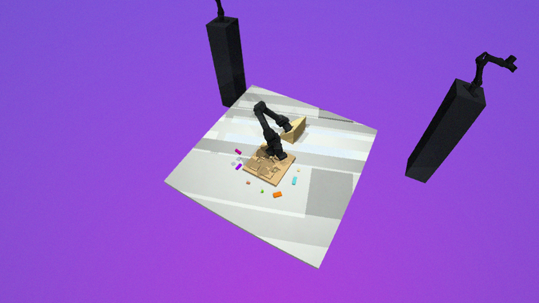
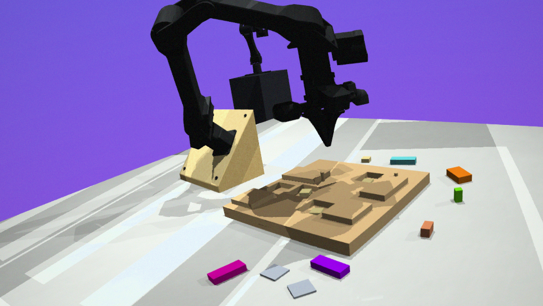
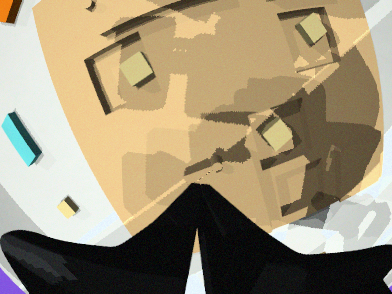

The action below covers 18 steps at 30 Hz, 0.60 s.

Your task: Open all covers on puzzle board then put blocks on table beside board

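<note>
Hovering over the puzzle board [image 1: 274, 180] [image 2: 364, 236] [image 3: 177, 95], apart from it, the end effector [image 1: 281, 155] [image 2: 327, 144] [image 3: 199, 191] points down with its fingers pressed together, pinching nothing. Three pale yellow blocks sit in wells of the board: a far block [image 2: 367, 180] [image 3: 136, 69] on the side toward the cyan brick [image 1: 294, 180] [image 2: 403, 160] [image 3: 21, 138], a middle block [image 2: 305, 191] [image 3: 276, 133], and a near block [image 2: 317, 209] [image 3: 311, 28]. A fourth yellow block [image 1: 299, 170] [image 2: 365, 159] [image 3: 68, 206] rests on the counter [image 1: 219, 180] [image 2: 114, 273] [image 3: 25, 65] beside the board, near the cyan brick and apart from it. Raised wooden covers stand off these wells, though shadow blurs the edges and the one nearest the arm's wedge-shaped mount [image 1: 296, 132] [image 2: 246, 167] is hard to read. Around the board on the counter lie an orange brick [image 1: 277, 194] [image 2: 459, 175] [image 3: 9, 11], a small terracotta brick [image 1: 248, 182] [image 2: 427, 229], a purple brick [image 1: 238, 166] [image 2: 330, 266], a magenta brick [image 1: 237, 151] [image 2: 227, 271] and two flat grey tiles; a green brick [image 1: 262, 191] [image 2: 458, 194] stands upright.
</note>
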Tool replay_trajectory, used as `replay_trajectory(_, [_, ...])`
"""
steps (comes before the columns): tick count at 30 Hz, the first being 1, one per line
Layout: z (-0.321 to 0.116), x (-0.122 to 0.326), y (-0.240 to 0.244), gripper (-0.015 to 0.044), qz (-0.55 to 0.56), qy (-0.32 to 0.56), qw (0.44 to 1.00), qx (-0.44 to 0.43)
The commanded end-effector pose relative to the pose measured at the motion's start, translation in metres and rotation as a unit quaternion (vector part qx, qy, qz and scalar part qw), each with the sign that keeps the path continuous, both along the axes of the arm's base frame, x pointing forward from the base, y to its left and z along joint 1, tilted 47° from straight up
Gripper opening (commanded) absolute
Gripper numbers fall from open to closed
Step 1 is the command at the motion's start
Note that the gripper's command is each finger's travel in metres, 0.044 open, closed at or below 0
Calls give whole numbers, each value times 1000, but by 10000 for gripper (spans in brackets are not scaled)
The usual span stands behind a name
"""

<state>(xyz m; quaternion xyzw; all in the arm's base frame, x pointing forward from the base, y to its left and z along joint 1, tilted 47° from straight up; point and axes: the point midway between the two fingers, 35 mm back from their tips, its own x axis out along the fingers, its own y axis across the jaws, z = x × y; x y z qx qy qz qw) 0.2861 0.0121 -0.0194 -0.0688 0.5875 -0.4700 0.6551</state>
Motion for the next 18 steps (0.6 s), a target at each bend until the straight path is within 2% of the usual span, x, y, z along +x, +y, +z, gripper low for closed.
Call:
replay_trajectory(1, [13,-5,-14,0,74,70,995,11])
replay_trajectory(11, [42,-24,-51,0,293,297,907,47])
replay_trajectory(15, [42,-25,-51,0,292,296,908,46])
replay_trajectory(18, [42,-25,-51,0,218,221,950,32])
